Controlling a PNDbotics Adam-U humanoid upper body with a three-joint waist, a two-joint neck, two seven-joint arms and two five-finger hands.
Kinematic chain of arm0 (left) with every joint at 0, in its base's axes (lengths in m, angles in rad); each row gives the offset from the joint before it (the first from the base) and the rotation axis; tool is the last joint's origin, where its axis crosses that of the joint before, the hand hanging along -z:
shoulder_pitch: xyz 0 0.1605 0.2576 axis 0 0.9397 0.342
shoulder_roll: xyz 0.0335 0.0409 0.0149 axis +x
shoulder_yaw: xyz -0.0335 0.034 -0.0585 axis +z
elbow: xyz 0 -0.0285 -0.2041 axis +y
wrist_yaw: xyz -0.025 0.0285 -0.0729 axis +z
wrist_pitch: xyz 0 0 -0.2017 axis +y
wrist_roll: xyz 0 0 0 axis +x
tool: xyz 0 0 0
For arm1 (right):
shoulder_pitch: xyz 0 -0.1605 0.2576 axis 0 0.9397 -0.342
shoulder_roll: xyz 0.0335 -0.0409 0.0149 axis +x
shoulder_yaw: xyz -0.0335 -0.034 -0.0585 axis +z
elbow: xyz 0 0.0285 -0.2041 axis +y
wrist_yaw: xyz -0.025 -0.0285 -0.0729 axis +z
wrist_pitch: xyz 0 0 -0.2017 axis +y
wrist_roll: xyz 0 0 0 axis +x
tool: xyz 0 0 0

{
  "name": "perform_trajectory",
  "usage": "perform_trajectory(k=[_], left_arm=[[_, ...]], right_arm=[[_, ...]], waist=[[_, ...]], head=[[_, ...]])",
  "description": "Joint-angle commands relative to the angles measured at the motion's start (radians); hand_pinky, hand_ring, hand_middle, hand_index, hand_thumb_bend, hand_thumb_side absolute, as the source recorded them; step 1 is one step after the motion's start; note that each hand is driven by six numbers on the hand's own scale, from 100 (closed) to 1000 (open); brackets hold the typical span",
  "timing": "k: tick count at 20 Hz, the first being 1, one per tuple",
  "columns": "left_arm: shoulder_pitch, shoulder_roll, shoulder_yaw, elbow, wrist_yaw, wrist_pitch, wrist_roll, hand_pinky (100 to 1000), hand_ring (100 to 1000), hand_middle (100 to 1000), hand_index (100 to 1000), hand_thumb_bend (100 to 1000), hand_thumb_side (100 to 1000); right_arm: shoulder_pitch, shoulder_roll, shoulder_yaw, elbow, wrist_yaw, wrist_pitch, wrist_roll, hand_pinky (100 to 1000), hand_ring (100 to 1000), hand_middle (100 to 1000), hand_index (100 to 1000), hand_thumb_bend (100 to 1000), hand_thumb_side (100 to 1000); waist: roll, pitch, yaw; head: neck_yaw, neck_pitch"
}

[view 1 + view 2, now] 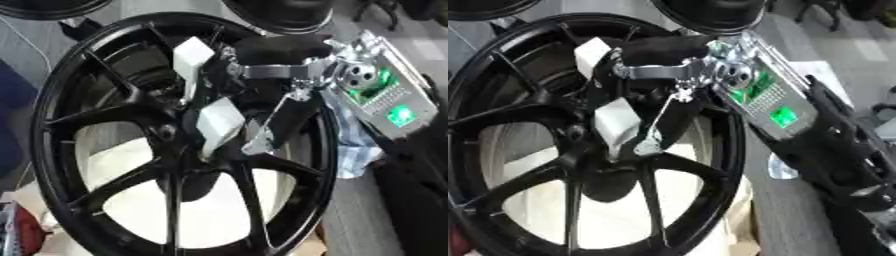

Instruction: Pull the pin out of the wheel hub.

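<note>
A large black multi-spoke wheel (96,115) fills both views, its spokes meeting at the hub (168,132). My right hand (271,52) comes in from the upper right and hangs over the hub area. Its dark and silver fingers (193,56) are spread, one pad above the hub and another pad (220,122) just right of the hub. A pin with a white block head shows between the pads. Two such pins stand in the hub, beside an empty round hole. The left hand shows in neither view.
My right forearm (767,97), silver with green lights, crosses the wheel's right rim. Other black rims (289,15) lie at the top edge. A blue-white cloth (354,150) hangs to the right, and a white surface (210,210) shows through the spokes.
</note>
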State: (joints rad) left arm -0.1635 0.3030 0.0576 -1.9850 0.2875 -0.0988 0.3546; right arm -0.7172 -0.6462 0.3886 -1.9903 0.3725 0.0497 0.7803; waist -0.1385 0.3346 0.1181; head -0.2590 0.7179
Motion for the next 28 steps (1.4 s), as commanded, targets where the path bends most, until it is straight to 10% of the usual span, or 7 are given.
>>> perform_trajectory(k=[1,28], left_arm=[[-0.011,0.003,-0.003,-0.015,-0.01,0.0,-0.003,784,931,715,840,100,789],[-0.012,-0.006,0.001,-0.015,-0.016,0.009,0.002,787,931,708,842,100,793]], right_arm=[[-0.009,-0.014,-0.011,-0.01,0.002,0.004,0.0,707,694,664,725,408,171],[-0.011,-0.019,-0.021,-0.01,-0.038,0.004,-0.029,648,588,433,521,175,100]], waist=[[0.009,-0.014,0.002],[0.004,-0.011,0.012]], head=[[-0.007,-0.012],[-0.026,-0.021]])
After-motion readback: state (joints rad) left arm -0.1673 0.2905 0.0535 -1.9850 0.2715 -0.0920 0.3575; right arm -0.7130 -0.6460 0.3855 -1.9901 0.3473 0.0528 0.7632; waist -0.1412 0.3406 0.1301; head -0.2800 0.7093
